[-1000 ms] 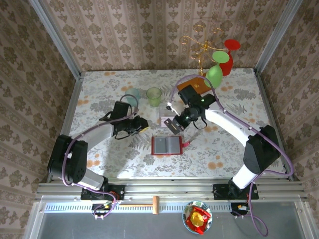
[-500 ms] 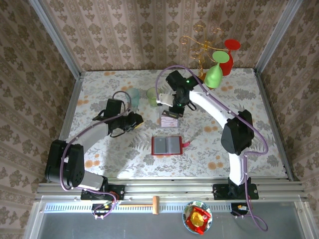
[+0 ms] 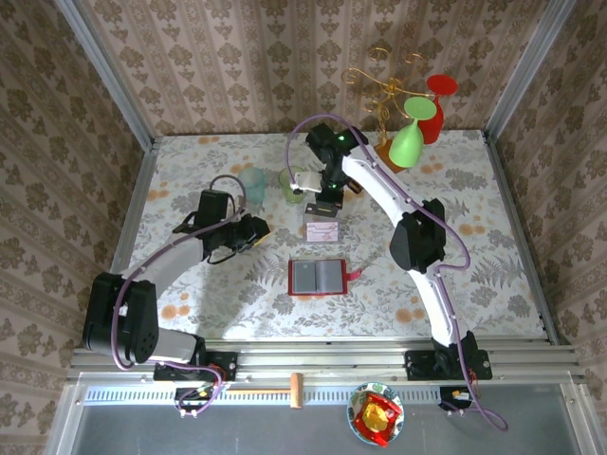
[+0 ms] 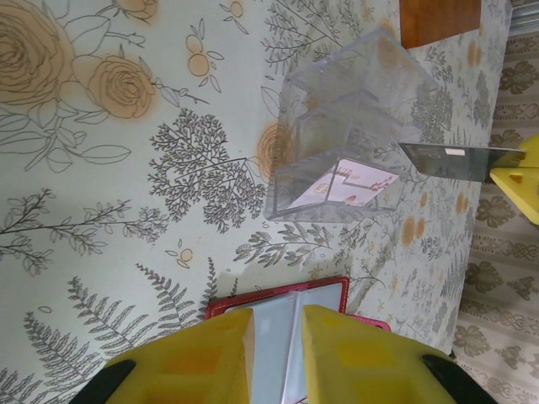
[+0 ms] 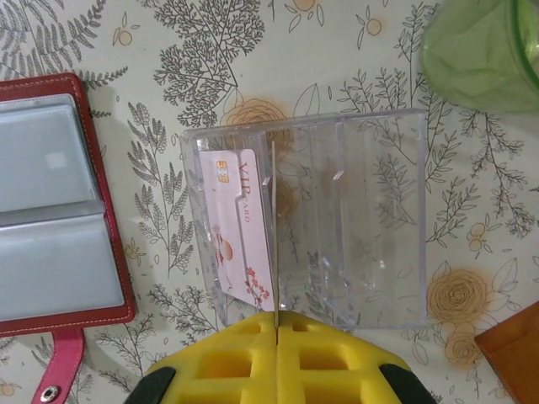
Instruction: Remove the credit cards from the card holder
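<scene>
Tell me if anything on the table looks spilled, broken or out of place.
Nothing stands out. The red bifold card holder lies open and flat, and a white-and-pink card sits neatly inside the clear plastic stepped box.

Left of the clear stand (image 5: 354, 236), the card holder (image 5: 50, 202) runs off the picture's edge. The credit card (image 5: 274, 236) across the stand is seen edge-on, its face unreadable. Up-right of the stand, the green cup (image 5: 484, 50) is cropped.
</scene>
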`<state>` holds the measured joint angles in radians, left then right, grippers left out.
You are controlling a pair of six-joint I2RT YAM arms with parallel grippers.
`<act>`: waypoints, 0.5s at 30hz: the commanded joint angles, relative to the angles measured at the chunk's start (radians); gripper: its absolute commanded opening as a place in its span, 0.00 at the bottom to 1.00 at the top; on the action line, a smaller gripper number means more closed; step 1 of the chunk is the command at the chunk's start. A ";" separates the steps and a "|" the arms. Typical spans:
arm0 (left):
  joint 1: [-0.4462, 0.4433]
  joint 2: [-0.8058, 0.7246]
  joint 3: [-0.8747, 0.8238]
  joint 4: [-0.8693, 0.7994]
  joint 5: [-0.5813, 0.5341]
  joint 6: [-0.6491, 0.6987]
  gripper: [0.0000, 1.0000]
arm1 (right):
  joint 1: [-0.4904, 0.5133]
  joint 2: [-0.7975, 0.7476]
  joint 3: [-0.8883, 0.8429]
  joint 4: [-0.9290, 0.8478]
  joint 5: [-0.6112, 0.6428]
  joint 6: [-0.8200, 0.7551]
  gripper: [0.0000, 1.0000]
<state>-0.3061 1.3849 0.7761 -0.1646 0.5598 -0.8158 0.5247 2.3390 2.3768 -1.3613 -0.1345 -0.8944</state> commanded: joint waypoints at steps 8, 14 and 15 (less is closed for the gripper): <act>0.018 -0.039 -0.031 0.014 -0.009 -0.017 0.23 | -0.006 0.087 0.050 -0.097 -0.009 -0.051 0.00; 0.024 -0.040 -0.032 0.020 -0.005 -0.020 0.23 | -0.006 0.106 0.071 -0.125 -0.030 -0.047 0.00; 0.023 -0.041 -0.033 0.019 -0.003 -0.018 0.23 | -0.006 0.105 0.086 -0.133 -0.027 -0.044 0.00</act>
<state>-0.2916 1.3720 0.7509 -0.1558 0.5529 -0.8200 0.5213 2.4260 2.4142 -1.4300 -0.1463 -0.9211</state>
